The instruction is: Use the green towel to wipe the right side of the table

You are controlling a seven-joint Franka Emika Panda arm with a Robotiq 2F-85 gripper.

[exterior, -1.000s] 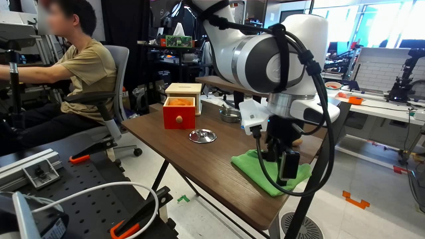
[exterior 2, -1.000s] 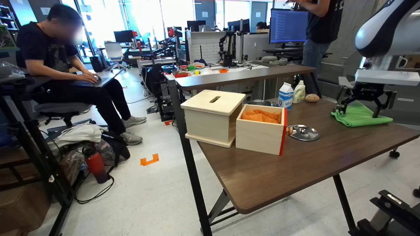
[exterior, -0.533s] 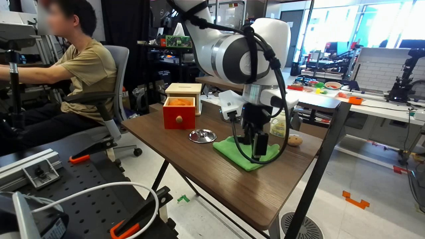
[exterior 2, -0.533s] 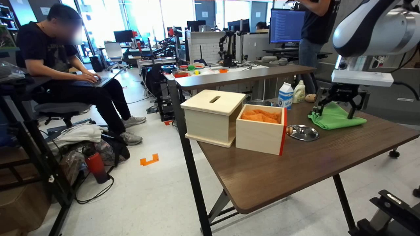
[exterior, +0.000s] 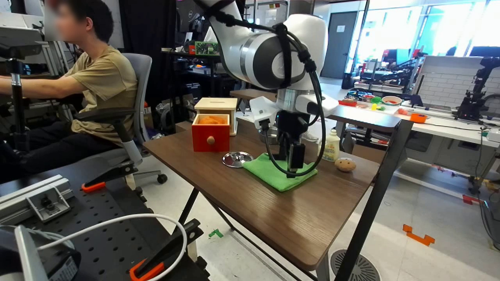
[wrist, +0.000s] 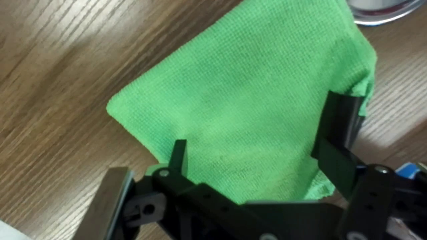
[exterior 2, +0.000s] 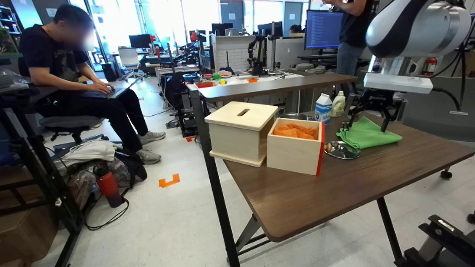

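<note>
- 2 black fingers [wrist: 337, 123] of the claw [exterior 2: 365, 128] stand spread well apart, tips down at the green towel [exterior: 279, 175].
- 1 finger has a small fold of the towel bunched at its tip in the wrist view; the other stands over the towel's edge.
- The towel lies folded and mostly flat on the tabletop [exterior: 297, 222], under the claw.
- 1 side of the towel meets the rim of a shiny metal lid [exterior: 236, 159]; whether it lies over the rim, I cannot tell.
- A metal bowl [exterior: 268, 135] stands behind the claw in an exterior view, partly hidden.
- A pale bottle [exterior: 332, 146] stands upright just behind a potato [exterior: 345, 164]; a milk carton [exterior 2: 323, 108] is upright near the bottle.
- Near the lid stands a drawer [exterior: 211, 144] with a red front, holding orange cloth [exterior: 212, 119].
- Just behind the drawer is a wooden box [exterior 2: 235, 142] with 1 slot in its top.
- Off the tabletop, a man [exterior: 103, 84] in a tan shirt sits in a gray chair [exterior: 143, 74].
</note>
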